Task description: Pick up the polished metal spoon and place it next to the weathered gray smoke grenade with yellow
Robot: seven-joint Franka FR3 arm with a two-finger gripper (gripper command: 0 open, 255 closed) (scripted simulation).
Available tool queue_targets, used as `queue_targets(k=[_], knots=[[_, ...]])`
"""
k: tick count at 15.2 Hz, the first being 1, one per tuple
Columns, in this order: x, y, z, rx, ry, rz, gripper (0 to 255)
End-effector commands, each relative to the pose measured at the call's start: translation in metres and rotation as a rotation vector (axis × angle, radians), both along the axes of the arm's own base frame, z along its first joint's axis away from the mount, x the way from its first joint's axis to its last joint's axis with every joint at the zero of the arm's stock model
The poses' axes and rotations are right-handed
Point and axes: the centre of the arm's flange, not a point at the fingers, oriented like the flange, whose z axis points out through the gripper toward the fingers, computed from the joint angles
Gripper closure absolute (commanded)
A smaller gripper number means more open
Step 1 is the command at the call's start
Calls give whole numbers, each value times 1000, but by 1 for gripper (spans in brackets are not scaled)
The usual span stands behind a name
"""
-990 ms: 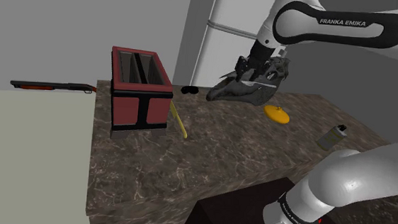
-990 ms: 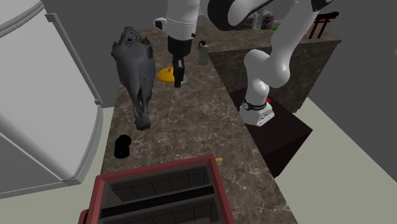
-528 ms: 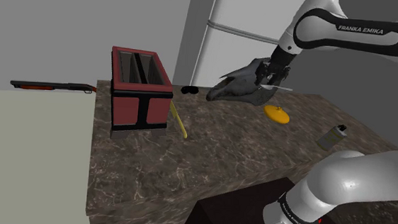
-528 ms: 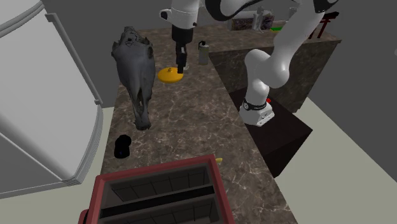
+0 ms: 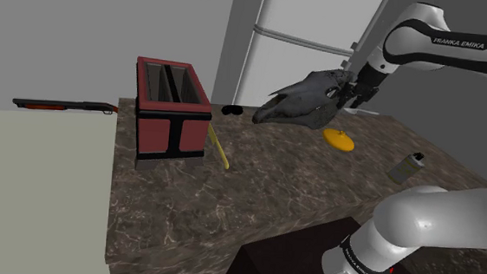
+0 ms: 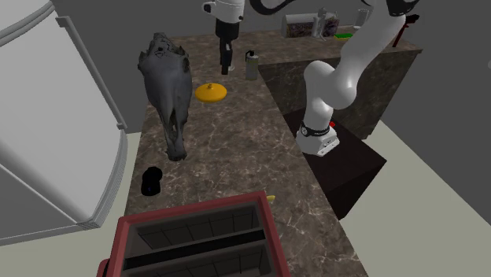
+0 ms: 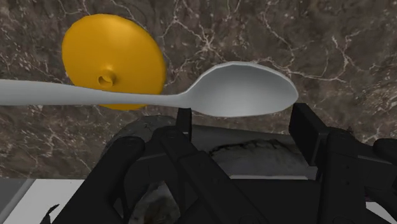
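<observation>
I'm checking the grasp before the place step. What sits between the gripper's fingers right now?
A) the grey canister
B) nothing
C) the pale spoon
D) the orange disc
C: in the wrist view the spoon has its bowl clasped between the fingers of the gripper, while the orange disc lies on the marbled counter beyond the handle.

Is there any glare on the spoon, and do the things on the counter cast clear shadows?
Wrist view: the spoon is pale grey, softly shaded in its bowl, without bright glare. Shoulder view: flat, dim light; no clear shadow under the orange disc on the counter.
</observation>
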Motion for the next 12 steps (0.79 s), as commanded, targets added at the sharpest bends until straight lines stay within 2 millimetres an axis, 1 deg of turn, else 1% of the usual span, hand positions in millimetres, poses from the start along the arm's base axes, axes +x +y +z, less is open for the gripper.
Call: queue_targets(k=[1,12], knots=[[-13,-24,-1,0,1,1,255],[-79,-153,-1,0,1,1,255]])
